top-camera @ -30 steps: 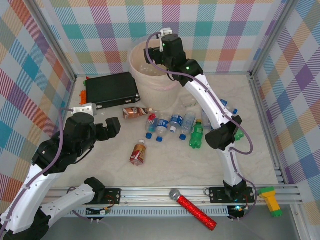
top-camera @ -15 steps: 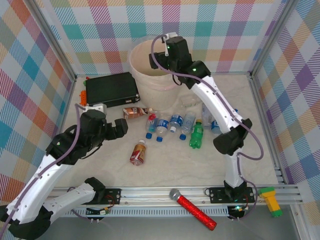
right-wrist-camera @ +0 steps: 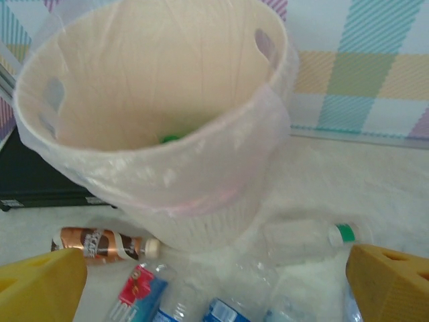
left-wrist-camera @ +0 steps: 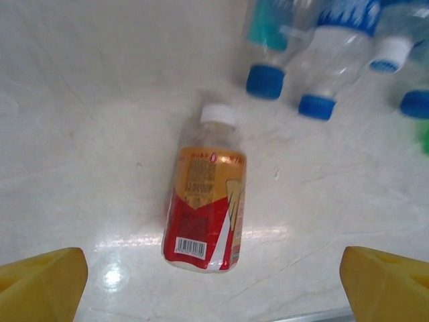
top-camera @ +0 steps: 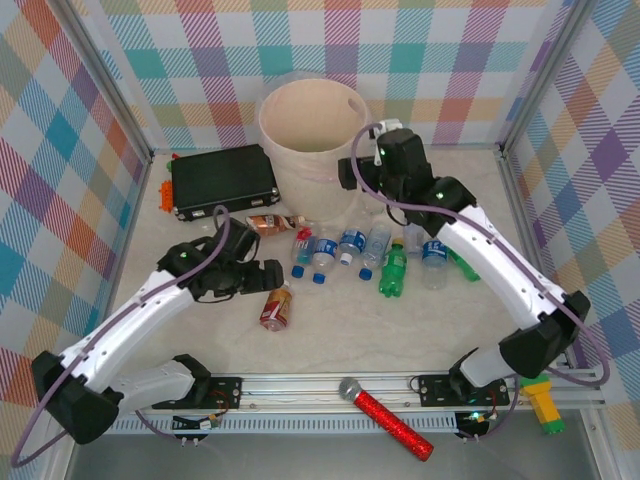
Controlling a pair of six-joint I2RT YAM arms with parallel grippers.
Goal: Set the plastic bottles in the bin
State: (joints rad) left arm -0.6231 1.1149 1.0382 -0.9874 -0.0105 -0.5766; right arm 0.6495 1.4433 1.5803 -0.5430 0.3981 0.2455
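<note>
Table (top-camera: 400,330) is covered by a pale sheet. The bin (top-camera: 296,172) stands upright at the back centre, liner folded over the rim; something green is seen at its bottom in the right wrist view. A black case (top-camera: 222,178) lies just left of the bin.

Left gripper (top-camera: 268,275) is held released, jaws spread wide, just above a brown-red bottle (left-wrist-camera: 206,204) lying on its side, white cap pointed at the bottle row; nothing is grasped.

Right gripper (top-camera: 348,172) is held released beside the bin's right wall, empty.

Blue-capped clear bottles (top-camera: 325,255) and a green bottle (top-camera: 394,268) are lying in a row mid-table. A second brown bottle (right-wrist-camera: 100,243) lies at the bin's foot. A red microphone (top-camera: 385,415) lies on the front rail.
</note>
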